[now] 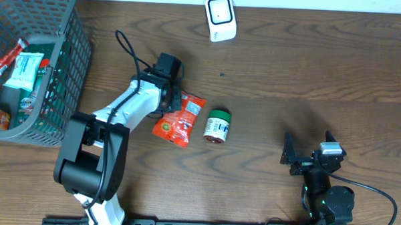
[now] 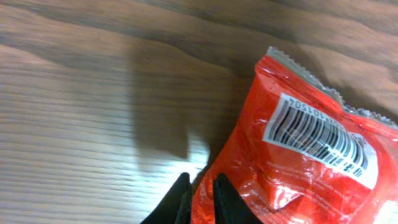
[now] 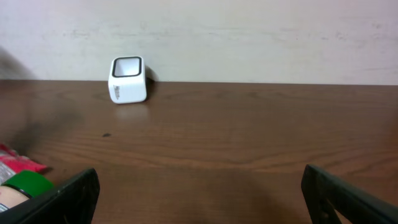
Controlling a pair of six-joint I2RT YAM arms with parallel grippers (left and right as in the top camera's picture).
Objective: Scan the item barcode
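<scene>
In the overhead view we looked straight down from well above the table (image 1: pixel 289 75), taking in both arms, the basket (image 1: pixel 75 55) and the scanner (image 1: pixel 220 18). In the left wrist view we looked steeply down from very near the tabletop, past the left gripper (image 2: pixel 200 200) onto the pouch (image 2: pixel 298 162), also seen overhead. In the right wrist view we looked low and level across the table toward the wall (image 3: pixel 249 37), through the right gripper (image 3: pixel 200 180); the scanner appeared there and overhead.
</scene>
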